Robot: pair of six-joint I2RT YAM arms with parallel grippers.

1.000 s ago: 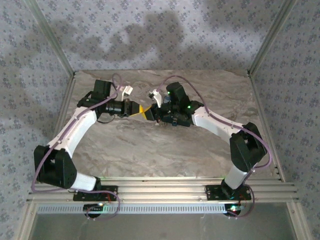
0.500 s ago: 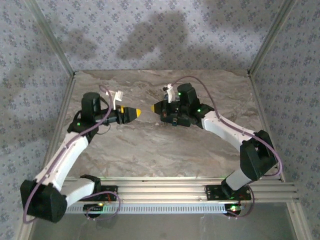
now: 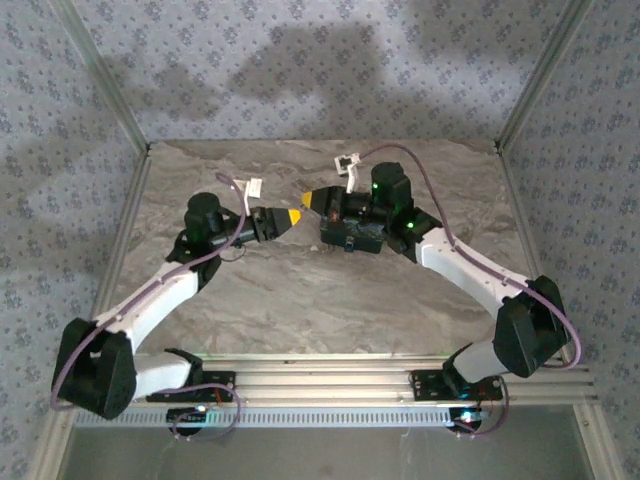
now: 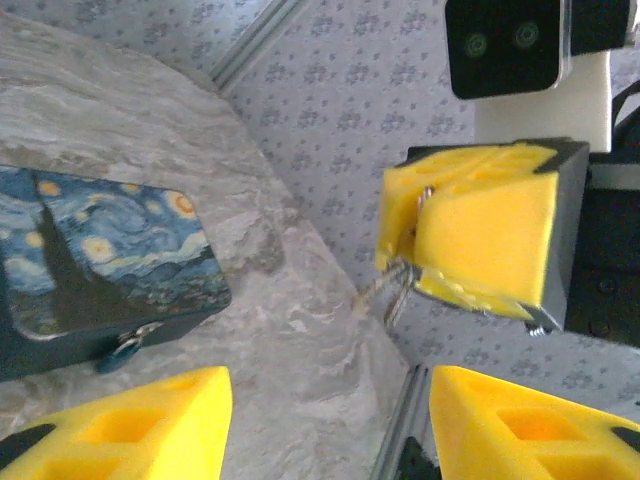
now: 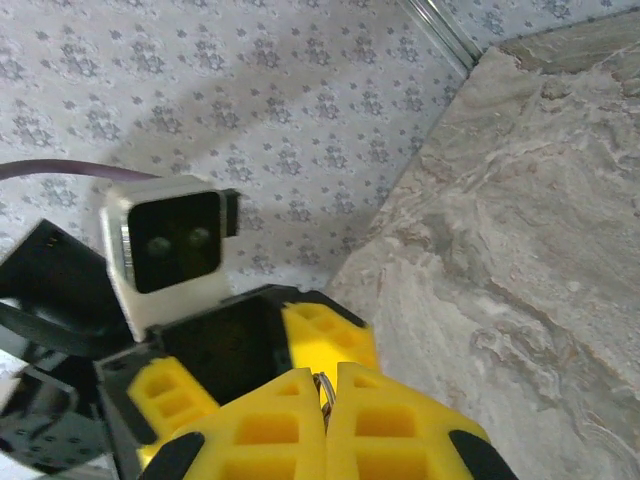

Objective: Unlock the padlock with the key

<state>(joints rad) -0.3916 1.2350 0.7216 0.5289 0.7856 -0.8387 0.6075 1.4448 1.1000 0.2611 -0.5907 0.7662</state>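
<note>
Two pincers face each other tip to tip above the marbled worktop (image 4: pixel 300 330).
The right pincer (image 4: pixel 408 255) is pressed closed on the key (image 4: pixel 392 290), whose thin grey metal end pokes out past the yellow pads. Just beside it, the left pincer (image 4: pixel 325 400) points at it with its jaws spread wide, holding nothing. Further out, a flat box (image 4: pixel 100 265) lies on the worktop with its starry printed face showing, apart from both pincers.
</note>
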